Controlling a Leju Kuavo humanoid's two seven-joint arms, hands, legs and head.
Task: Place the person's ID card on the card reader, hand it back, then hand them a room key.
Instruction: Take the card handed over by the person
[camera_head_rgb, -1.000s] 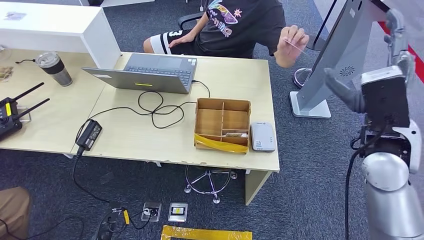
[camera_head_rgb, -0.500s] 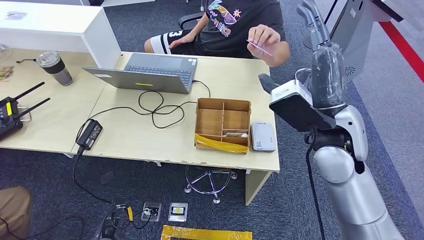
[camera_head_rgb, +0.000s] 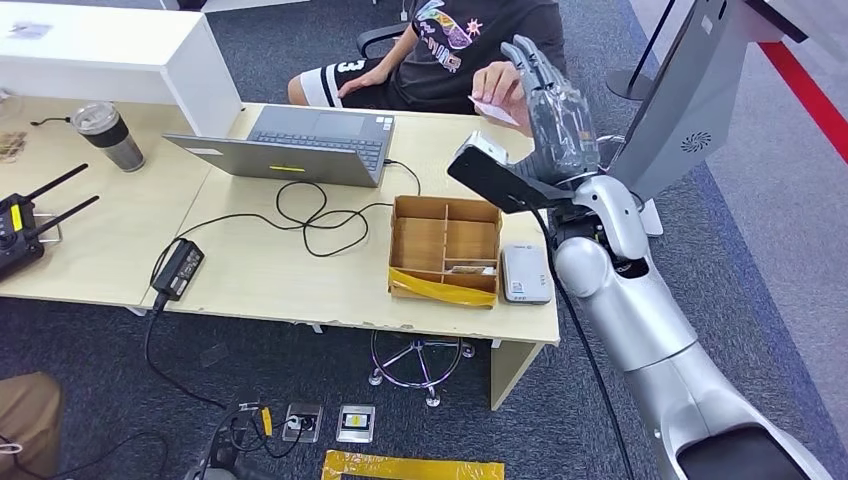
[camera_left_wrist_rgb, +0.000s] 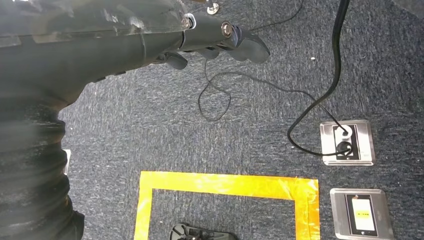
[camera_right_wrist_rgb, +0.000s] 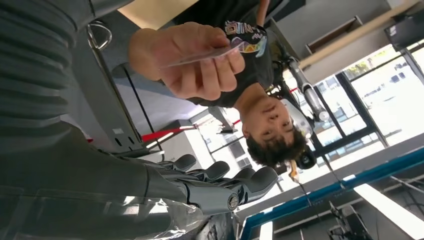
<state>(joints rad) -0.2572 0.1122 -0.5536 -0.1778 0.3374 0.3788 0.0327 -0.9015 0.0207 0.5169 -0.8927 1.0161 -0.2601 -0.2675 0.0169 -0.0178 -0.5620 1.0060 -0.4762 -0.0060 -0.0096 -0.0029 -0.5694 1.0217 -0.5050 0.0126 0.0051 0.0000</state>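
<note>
My right hand (camera_head_rgb: 555, 100) is raised over the table's far right corner, fingers spread and pointing up, with nothing in it. Just beyond it a seated person's hand (camera_head_rgb: 495, 85) holds out a pale ID card (camera_head_rgb: 494, 109); in the right wrist view the card (camera_right_wrist_rgb: 200, 55) is pinched in the person's fingers, apart from my fingers (camera_right_wrist_rgb: 220, 180). The white card reader (camera_head_rgb: 525, 272) lies on the table next to a wooden divided box (camera_head_rgb: 445, 225), which holds a key card (camera_head_rgb: 462, 268). My left hand (camera_left_wrist_rgb: 220, 40) hangs over the carpet, holding nothing.
An open laptop (camera_head_rgb: 300, 145) with a looping cable and power brick (camera_head_rgb: 180, 268) takes up the table's middle. A tumbler (camera_head_rgb: 108, 137) and a black radio unit (camera_head_rgb: 20, 230) stand at the left. A grey kiosk stand (camera_head_rgb: 690, 100) rises to the right of my arm.
My right arm has swung from the far right in over the table corner, up to the person's hand. The person's hand with the card has moved left and lower.
</note>
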